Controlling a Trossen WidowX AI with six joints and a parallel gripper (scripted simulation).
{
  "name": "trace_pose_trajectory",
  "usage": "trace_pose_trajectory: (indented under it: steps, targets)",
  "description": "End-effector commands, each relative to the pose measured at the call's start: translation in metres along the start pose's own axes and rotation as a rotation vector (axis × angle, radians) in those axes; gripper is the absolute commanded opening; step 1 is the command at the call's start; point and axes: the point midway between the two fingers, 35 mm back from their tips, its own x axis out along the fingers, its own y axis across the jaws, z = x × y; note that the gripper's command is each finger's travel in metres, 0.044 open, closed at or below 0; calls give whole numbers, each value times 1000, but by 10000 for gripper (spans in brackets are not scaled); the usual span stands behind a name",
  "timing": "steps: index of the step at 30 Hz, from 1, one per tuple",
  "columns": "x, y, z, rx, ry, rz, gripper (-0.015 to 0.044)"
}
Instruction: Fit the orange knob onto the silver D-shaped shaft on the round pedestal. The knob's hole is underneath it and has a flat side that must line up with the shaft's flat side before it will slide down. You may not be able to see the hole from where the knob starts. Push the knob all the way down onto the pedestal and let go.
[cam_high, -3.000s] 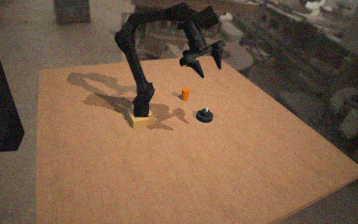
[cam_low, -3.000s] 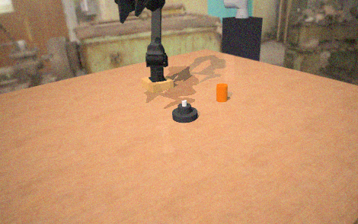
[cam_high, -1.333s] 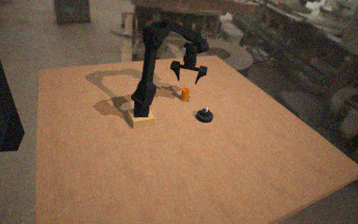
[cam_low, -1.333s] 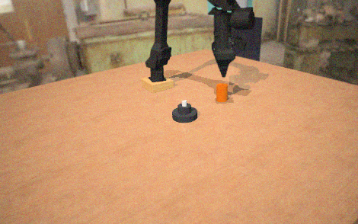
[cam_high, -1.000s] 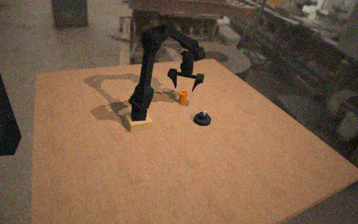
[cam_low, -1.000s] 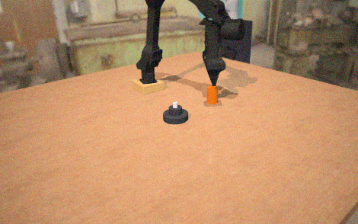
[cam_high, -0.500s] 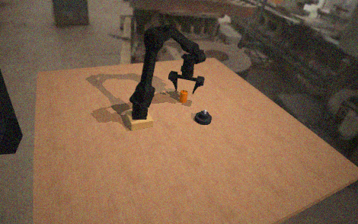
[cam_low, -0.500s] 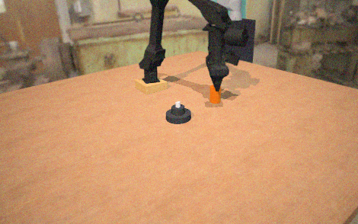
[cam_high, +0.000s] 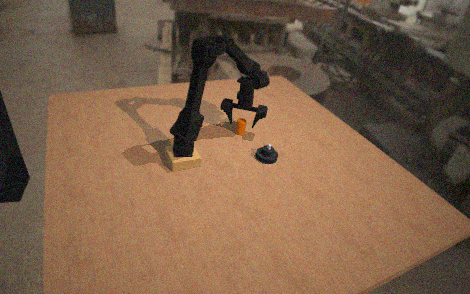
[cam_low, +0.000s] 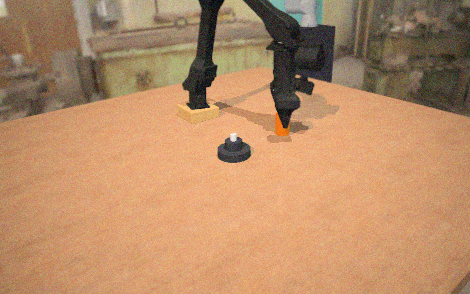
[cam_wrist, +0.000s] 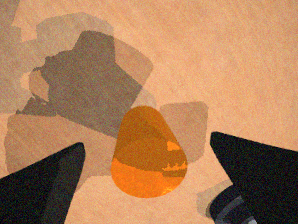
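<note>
The orange knob (cam_high: 241, 127) (cam_low: 282, 131) (cam_wrist: 145, 165) stands upright on the table. Its hole is not visible. My gripper (cam_high: 242, 125) (cam_low: 285, 126) (cam_wrist: 149, 144) is wide open and empty, pointing down, with its fingertips on either side of the knob's upper part in the top view. In the wrist view the knob lies between the two fingers with a gap on each side. The dark round pedestal (cam_high: 266, 157) (cam_low: 234, 153) (cam_wrist: 227, 205) stands nearby, with the silver shaft (cam_high: 269, 147) (cam_low: 233, 136) upright on it. The shaft's flat side cannot be made out.
The arm's base sits on a pale wooden block (cam_high: 184, 163) (cam_low: 200, 115), to the left of the knob and pedestal in the top and exterior views. The wooden table top (cam_high: 200, 225) (cam_low: 200, 215) bears the arm's shadows around the knob.
</note>
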Motion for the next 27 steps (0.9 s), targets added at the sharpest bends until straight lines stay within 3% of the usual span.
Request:
trace_pose_trajectory:
  steps: [1, 14, 24, 27]
  targets:
    - [8, 2, -1, 5, 1, 6, 440]
    - [26, 3, -2, 5, 1, 6, 440]
    - [26, 3, -2, 5, 1, 6, 177]
    - [26, 3, -2, 5, 1, 6, 157]
